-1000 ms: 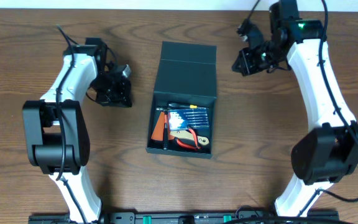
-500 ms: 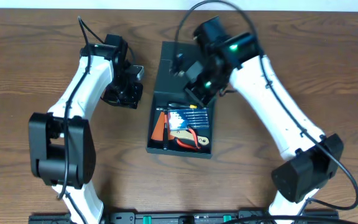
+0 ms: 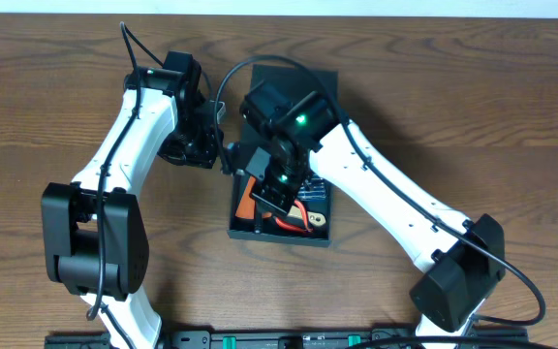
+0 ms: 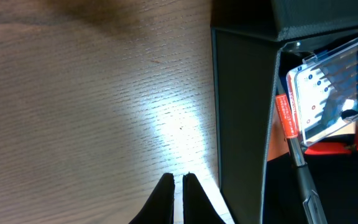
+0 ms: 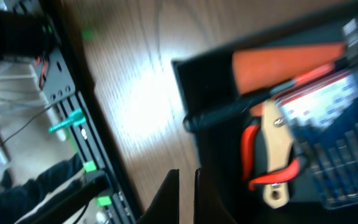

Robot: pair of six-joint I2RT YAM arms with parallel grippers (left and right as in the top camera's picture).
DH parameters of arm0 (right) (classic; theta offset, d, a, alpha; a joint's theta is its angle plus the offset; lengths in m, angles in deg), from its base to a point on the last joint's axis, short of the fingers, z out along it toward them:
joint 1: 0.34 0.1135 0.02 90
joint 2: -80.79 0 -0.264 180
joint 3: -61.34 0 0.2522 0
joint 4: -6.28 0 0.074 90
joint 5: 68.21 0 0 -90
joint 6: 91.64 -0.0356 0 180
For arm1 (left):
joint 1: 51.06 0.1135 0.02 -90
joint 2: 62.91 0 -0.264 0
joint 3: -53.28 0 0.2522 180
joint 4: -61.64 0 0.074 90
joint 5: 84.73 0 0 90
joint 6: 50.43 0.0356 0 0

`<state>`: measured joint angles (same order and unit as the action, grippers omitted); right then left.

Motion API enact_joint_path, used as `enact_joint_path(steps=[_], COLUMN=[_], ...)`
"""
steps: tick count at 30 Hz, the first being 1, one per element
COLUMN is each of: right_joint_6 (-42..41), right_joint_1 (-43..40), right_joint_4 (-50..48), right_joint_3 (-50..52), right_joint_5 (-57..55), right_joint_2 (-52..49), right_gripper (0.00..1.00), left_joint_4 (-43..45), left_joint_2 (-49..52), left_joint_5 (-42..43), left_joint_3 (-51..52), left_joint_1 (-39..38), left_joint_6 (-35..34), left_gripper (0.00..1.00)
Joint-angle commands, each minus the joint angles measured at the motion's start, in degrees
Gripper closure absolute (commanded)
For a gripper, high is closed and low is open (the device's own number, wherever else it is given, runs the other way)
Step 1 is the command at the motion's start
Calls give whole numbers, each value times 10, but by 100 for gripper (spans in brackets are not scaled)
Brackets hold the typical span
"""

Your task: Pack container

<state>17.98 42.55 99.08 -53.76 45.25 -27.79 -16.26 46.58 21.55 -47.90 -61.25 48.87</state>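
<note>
Counter [image 3: 46, 78]: wood, carries everything.
Container [image 3: 324, 83]: centre of overhead frame, lid flapped open toward top edge.
Progress: tools already inside, so packing looks mostly done; closing the lid is left.
Right gripper [image 5: 184, 186]: fingers nearly together, empty, over container's lower-left corner.
Left gripper [image 4: 177, 186]: pressed together, empty, just beside left wall.
Contents: bit case [image 4: 334, 81], pliers [image 5: 272, 155], screwdriver [image 4: 297, 155].
Change: right arm swung from lid down-left over interior; left barely shifted.
</note>
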Motion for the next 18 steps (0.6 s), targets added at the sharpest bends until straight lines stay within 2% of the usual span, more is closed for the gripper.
enact_joint_path(steps=[1,7,18], right_joint_6=[9,10,26], right_joint_1=[11,28,103], right_joint_4=[1,-5,0], right_joint_3=[36,72,74], right_joint_5=[-1,-1,-4], right_joint_2=[6,6,6], right_gripper=[99,99,99], left_joint_4=[-3,2,5], left_joint_2=[-3,-3,-3], left_joint_5=[-5,-5,-5], left_joint_3=[3,3,3], left_joint_1=[-2,-2,-2], left_joint_6=[3,3,3], left_gripper=[94,94,94])
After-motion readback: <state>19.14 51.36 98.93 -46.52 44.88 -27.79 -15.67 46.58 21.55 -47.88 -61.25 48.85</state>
